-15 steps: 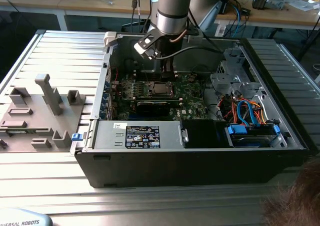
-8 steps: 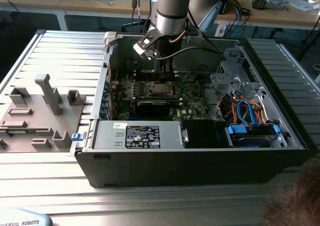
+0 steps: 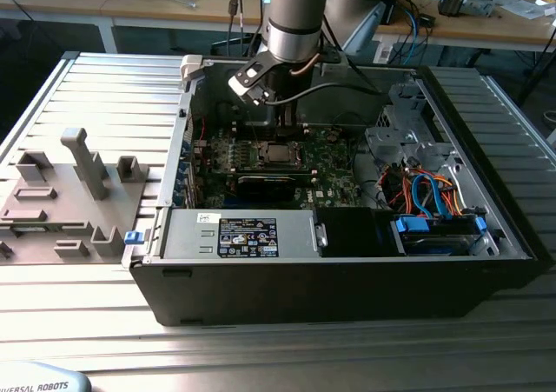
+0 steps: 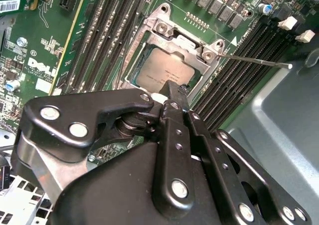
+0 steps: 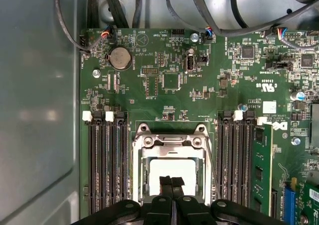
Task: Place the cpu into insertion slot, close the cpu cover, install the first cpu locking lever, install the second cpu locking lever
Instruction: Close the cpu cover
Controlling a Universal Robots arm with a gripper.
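Observation:
The cpu lies flat in the socket on the green motherboard, its silver top showing through the window of the cpu cover. The cover lies down over the chip. My gripper is shut, fingertips together just above the cover's edge and the chip, with nothing between them. One thin wire locking lever stands out sideways from the socket, unlatched; it runs beside the socket. In the exterior view the gripper hangs over the socket inside the open case.
Black memory slots flank the socket on both sides, with a fitted memory stick. Cables cross the case's metal wall beyond the board. The power supply and drive bay with blue cables fill the case's near side.

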